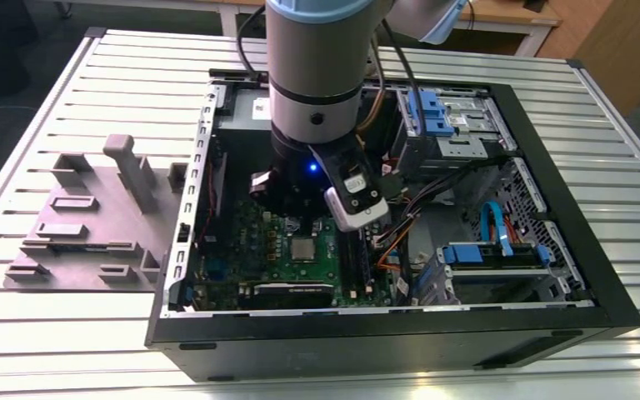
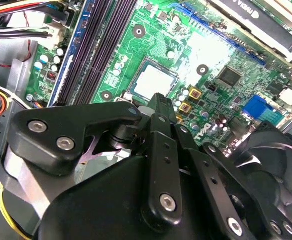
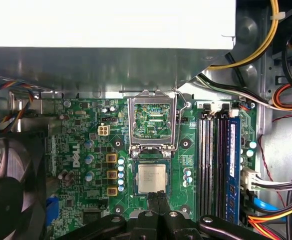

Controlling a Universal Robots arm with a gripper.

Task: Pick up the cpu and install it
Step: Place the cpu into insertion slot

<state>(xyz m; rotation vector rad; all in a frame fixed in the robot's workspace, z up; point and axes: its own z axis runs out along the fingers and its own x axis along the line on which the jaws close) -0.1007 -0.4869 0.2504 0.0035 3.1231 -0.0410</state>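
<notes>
Hovering at the cpu [image 3: 152, 178] seated in its socket [image 3: 136, 175], whose retention frame [image 3: 132, 122] stands raised for access, the gripper [image 3: 157, 195] is clenched, empty.

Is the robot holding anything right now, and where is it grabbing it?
Nothing. Its fingers are together with nothing between them, and the cpu lies flat on the board.

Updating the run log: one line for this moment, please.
hand: shut, empty, by cpu | cpu: in socket | retention frame: flipped open
</notes>
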